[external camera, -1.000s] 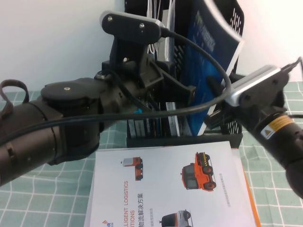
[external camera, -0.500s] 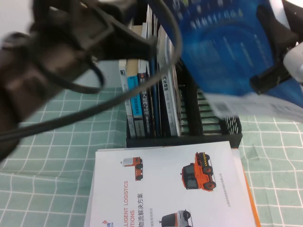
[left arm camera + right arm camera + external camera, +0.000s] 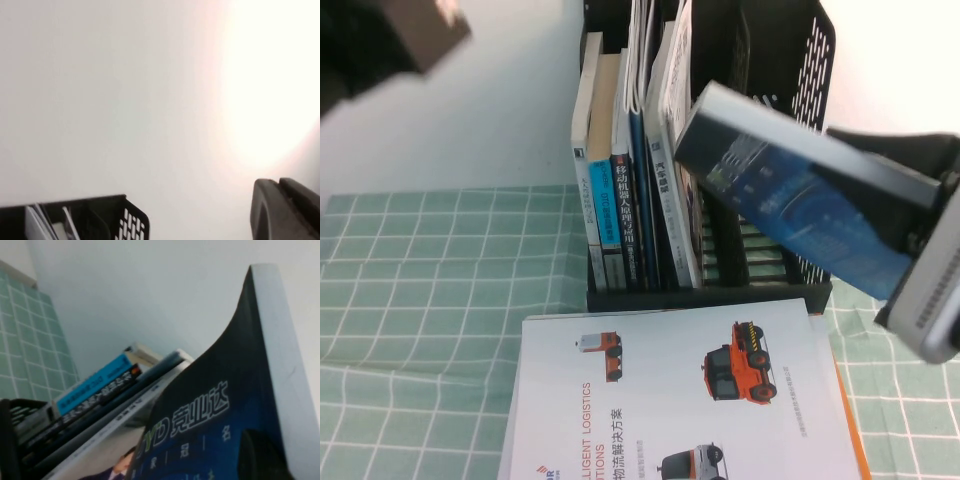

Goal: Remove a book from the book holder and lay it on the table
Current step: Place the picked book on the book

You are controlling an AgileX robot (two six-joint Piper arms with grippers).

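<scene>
L arm (image 3: 375, 40): dark blur in the far-left top corner of the high view, raised well above the tabletop (image 3: 420, 280), which has a pale green cloth w/ white grid. L gripper (image 3: 282, 210): only a dark bit of it shows in the L wrist view, against the white wall, w/ a top corner of the book holder below it. Can't tell whether it is spread or pressed together.

Centre: book holder (image 3: 790, 60), tall black rack w/ perforated side, stands at the back of the tabletop by the wall. Its left slots hold several upright books (image 3: 620, 190), spines facing the camera, some blue. Right slots look vacant.

In front of the holder, a white brochure (image 3: 690, 400) w/ orange vehicles lies flat on the tabletop, its far edge just beside the rack's base.

Right: the book (image 3: 790, 190), dark blue cover up w/ pale edge, is out of the holder and up in the air. It is tilted, w/ the upper end in front of the rack's right slots and the lower end toward the R arm. Can't tell if it touches the rack.

R gripper (image 3: 925, 220): at the far right edge, pinching the book's lower end. The R wrist view shows a dark finger (image 3: 260, 455) pressed on the blue cover.
</scene>
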